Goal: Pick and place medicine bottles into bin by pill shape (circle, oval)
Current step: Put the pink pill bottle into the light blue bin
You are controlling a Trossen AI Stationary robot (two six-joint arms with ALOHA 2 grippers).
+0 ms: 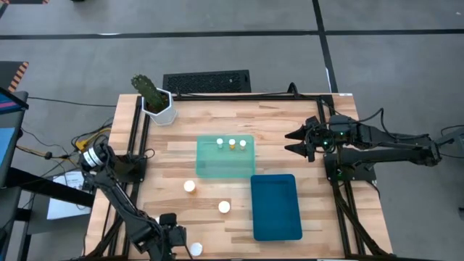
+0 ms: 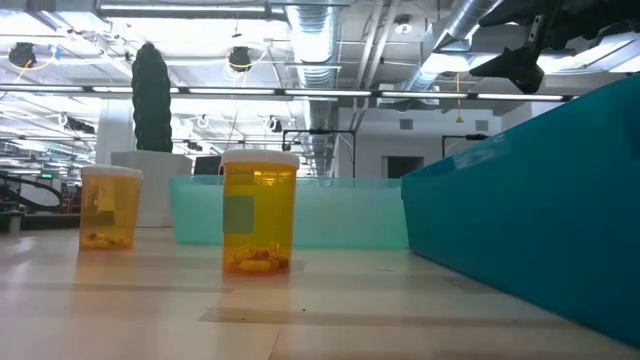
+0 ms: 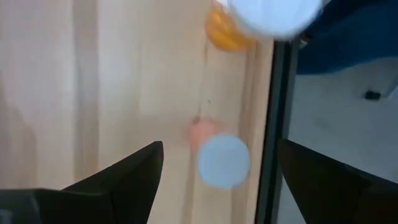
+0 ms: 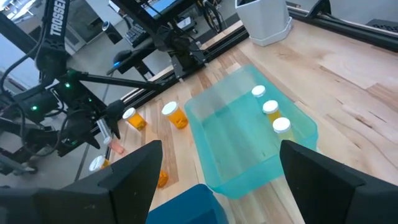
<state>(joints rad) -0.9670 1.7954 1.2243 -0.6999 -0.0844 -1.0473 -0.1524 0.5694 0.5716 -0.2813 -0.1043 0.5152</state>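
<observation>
Three white-capped bottles (image 1: 232,143) stand upright in the light green tray (image 1: 225,167); they also show in the right wrist view (image 4: 271,107). Four amber bottles stand on the table. One of them, a wider bottle (image 1: 196,249), stands at the near edge. My left gripper (image 1: 172,239) is open above a narrow, pinkish bottle (image 3: 222,160) by the near edge, one finger on either side of it. My right gripper (image 1: 293,142) is open and empty, right of the green tray.
A dark blue tray (image 1: 275,206) lies right of the loose bottles. A white hexagonal pot with a cactus (image 1: 156,101) stands at the far left. The table's near edge with its black rail (image 3: 273,124) runs right beside the narrow bottle.
</observation>
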